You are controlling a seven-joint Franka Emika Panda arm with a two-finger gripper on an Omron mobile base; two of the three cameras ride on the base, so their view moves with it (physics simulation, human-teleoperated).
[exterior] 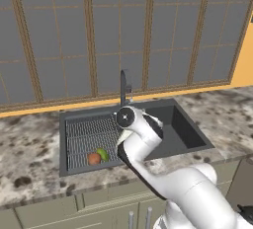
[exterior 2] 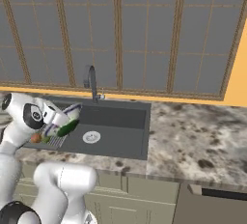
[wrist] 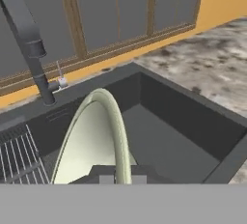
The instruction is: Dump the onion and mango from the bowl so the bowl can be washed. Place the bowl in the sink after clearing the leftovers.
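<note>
My gripper (wrist: pixel 119 178) is shut on the rim of the pale greenish-white bowl (wrist: pixel 91 143), which is tipped up on edge over the dark grey sink (wrist: pixel 169 141). In the right base view the gripper (exterior 2: pixel 61 119) holds the tilted bowl (exterior 2: pixel 69 127) above the sink's (exterior 2: pixel 116 118) left half. The reddish-brown onion (exterior: pixel 94 158) and the green mango (exterior: pixel 103 154) lie side by side on the ribbed wire rack (exterior: pixel 89 136) in the sink's (exterior: pixel 184 130) left part. They also show as the onion (exterior 2: pixel 35 138) and mango (exterior 2: pixel 45 140) below the bowl. Nothing lies inside the bowl.
A slim dark faucet (wrist: pixel 30 44) stands behind the basin, close to the bowl's left. A round silver drain (exterior 2: pixel 91 136) sits in the open right half of the basin. Speckled stone counter (exterior 2: pixel 198 136) runs on both sides, with window panes behind.
</note>
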